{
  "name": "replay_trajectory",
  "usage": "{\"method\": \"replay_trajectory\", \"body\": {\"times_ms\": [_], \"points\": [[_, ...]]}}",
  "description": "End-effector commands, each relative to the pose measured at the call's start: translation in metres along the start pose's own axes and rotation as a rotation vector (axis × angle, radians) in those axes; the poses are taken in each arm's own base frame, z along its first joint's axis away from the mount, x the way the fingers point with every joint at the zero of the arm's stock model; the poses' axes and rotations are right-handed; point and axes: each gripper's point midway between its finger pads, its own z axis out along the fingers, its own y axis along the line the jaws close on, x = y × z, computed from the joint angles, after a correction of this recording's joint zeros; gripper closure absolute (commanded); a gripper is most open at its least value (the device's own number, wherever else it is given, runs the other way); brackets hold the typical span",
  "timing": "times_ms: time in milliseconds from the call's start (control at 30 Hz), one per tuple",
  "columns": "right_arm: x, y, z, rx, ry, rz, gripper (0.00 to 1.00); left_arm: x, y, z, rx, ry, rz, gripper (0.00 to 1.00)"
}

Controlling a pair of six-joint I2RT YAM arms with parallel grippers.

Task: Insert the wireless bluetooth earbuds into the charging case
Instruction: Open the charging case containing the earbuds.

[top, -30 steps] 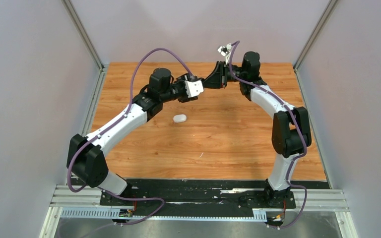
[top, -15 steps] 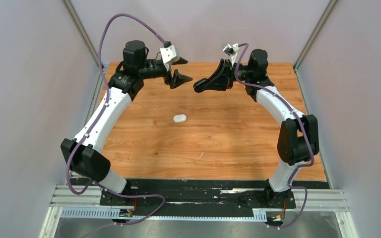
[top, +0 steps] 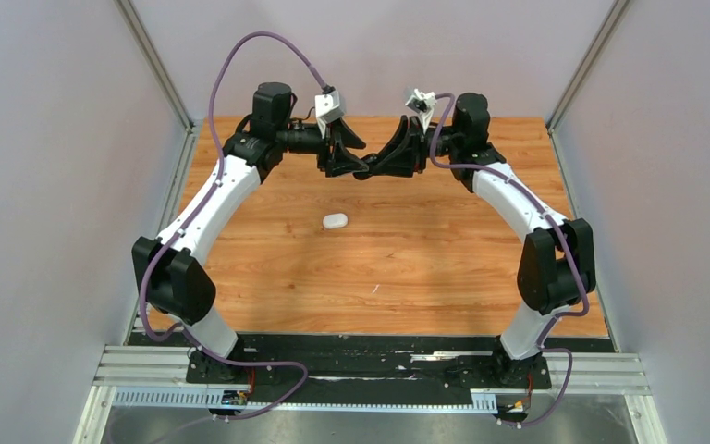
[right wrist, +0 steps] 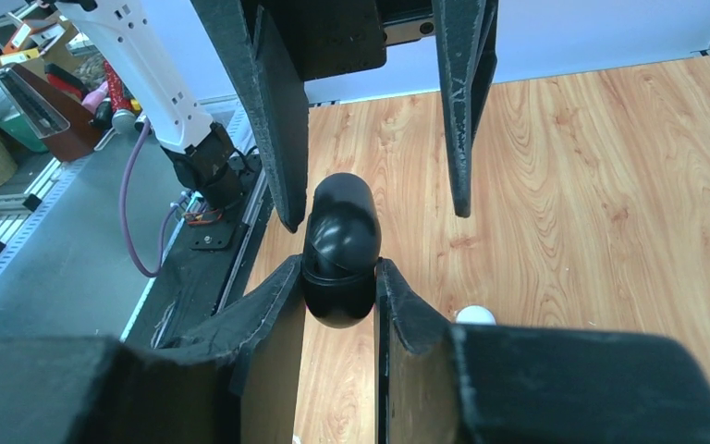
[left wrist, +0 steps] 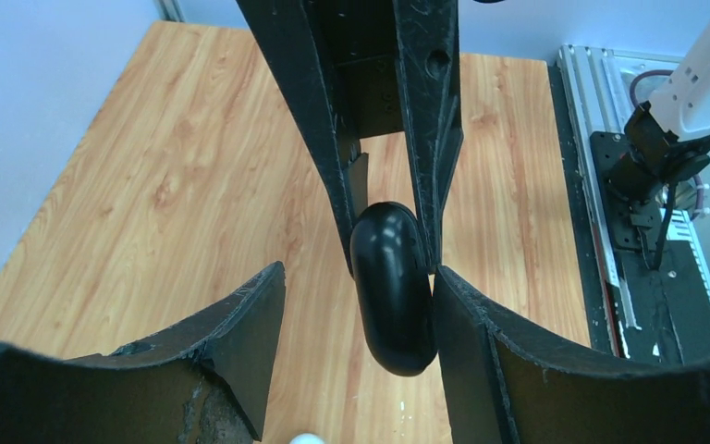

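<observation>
Counter: orange-brown wood-grain board (top: pixel 425 268) forming the floor of the enclosure. A black base plate (top: pixel 370 356) and an aluminium rail (top: pixel 379 377) run along its near edge.
Enclosure: plain pale grey-lilac wall panels (top: pixel 55 185) on the left, right and far sides, joined by metal corner posts.
Arms: both reach over the far half of the counter and meet near its middle, raised off the surface. A purple cable (top: pixel 240 51) loops above the left arm.
Black charging case (left wrist: pixel 393 287): glossy oval, lid closed with its seam visible in the right wrist view. It is held in the air above the counter where the two arms meet.
Right fingers (right wrist: pixel 273 324): clamped on the black charging case, one finger against each side. Part of the case projects forward past the tips.
Left fingers (left wrist: pixel 240 342): spread wider than the case and straddling its free end. In the left wrist view, the finger on the right of the picture is touching or just beside the case; which of the two cannot be told. The finger on the left of the picture stands apart from the case, with bare counter showing in the gap.
Alignment: the two pairs of fingers point at each other, tips overlapping, and open along the same axis.
White charging case (top: pixel 335 220): small oval lying flat on the counter, nearer the arm bases than the fingers. It is well apart from both pairs and nothing touches it.
</observation>
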Motion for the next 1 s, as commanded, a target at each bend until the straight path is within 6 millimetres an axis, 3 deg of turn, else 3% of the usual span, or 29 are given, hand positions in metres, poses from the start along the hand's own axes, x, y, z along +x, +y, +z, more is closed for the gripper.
{"method": "replay_trajectory", "body": {"times_ms": [0,367,700,967], "points": [[-0.018,0.015,0.004,-0.026,0.006,-0.173,1.00,-0.026,0.002,-0.004,-0.039,-0.041,0.025,0.34],[-0.018,0.019,0.003,-0.018,0.011,-0.254,1.00,-0.026,0.010,-0.008,-0.065,-0.029,0.023,0.34],[-0.019,0.020,0.004,-0.010,0.009,-0.221,1.00,-0.028,0.009,-0.015,-0.086,-0.009,0.145,0.33],[-0.018,0.024,0.005,-0.016,0.011,-0.245,1.00,-0.042,0.033,-0.026,-0.251,-0.018,0.256,0.34]]}}
